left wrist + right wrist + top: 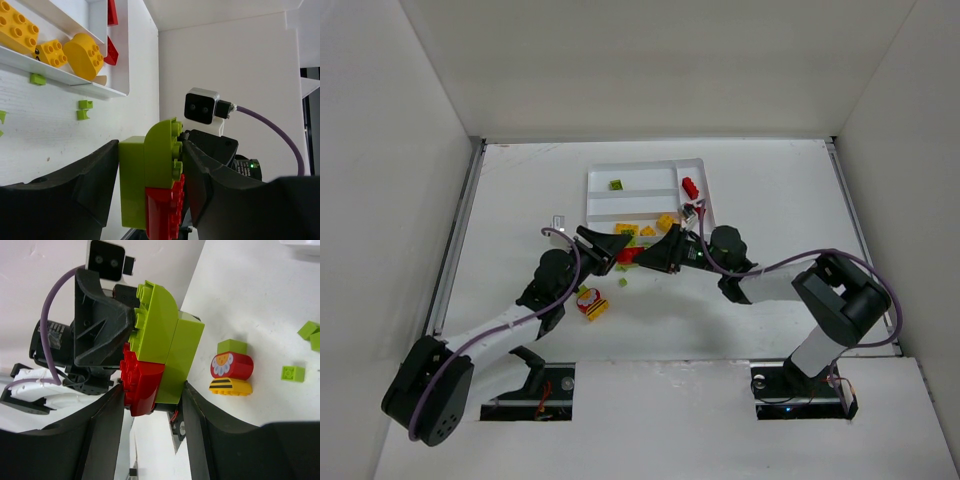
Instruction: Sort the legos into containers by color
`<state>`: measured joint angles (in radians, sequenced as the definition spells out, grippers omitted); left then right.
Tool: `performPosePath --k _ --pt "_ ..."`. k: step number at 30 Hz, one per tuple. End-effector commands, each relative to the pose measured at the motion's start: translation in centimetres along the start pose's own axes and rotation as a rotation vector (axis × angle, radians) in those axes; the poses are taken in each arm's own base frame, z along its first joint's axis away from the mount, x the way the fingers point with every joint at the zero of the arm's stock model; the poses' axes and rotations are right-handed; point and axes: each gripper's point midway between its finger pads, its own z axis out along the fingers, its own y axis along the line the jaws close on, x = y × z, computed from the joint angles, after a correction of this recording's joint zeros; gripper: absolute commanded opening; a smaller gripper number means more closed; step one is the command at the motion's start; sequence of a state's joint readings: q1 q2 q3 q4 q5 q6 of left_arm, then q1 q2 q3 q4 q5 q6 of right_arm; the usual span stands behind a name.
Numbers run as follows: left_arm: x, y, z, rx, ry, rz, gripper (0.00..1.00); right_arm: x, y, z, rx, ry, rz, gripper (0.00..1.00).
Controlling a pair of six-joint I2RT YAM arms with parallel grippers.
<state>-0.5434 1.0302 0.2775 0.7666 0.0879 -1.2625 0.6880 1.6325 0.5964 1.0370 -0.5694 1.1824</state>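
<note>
A clump of legos, two lime green bricks (pixel 150 160) on a red one (pixel 162 210), hangs over the table in front of the tray (pixel 595 185). My left gripper (pixel 150 172) is opening around its green end. My right gripper (pixel 152 392) is shut on the same clump (pixel 160 350) from the other side, one finger on the red brick (pixel 142 382), the other on the green slab. Seen from the top, both grippers (pixel 605 247) (pixel 660 250) meet at the clump (pixel 628 253). The tray holds yellow bricks (pixel 665 222), a green brick (pixel 616 184) and a red brick (pixel 691 186).
Another clump of red, yellow and green (pixel 590 303) lies on the table near the left arm, also in the right wrist view (pixel 231 367). Small green pieces (pixel 623 281) (pixel 85 110) (pixel 292 373) lie loose near the tray's front edge. White walls enclose the table.
</note>
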Motion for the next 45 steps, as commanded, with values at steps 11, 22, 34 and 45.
performPosePath --k 11,22,34,45 --pt "0.7 -3.7 0.6 0.094 0.07 0.044 0.58 -1.9 2.5 0.1 -0.094 0.008 -0.059 0.46" --pt "1.8 -4.4 0.5 0.101 0.188 -0.001 0.56 -1.1 3.4 -0.2 -0.131 0.064 -0.076 0.46" --pt "1.3 -5.0 -0.6 0.127 0.184 -0.037 0.51 -1.4 3.9 -1.7 -0.133 0.042 -0.097 0.45" --pt "1.0 -5.5 -1.0 0.154 0.165 -0.011 0.33 -1.0 3.5 -2.2 -0.124 0.05 -0.089 0.47"
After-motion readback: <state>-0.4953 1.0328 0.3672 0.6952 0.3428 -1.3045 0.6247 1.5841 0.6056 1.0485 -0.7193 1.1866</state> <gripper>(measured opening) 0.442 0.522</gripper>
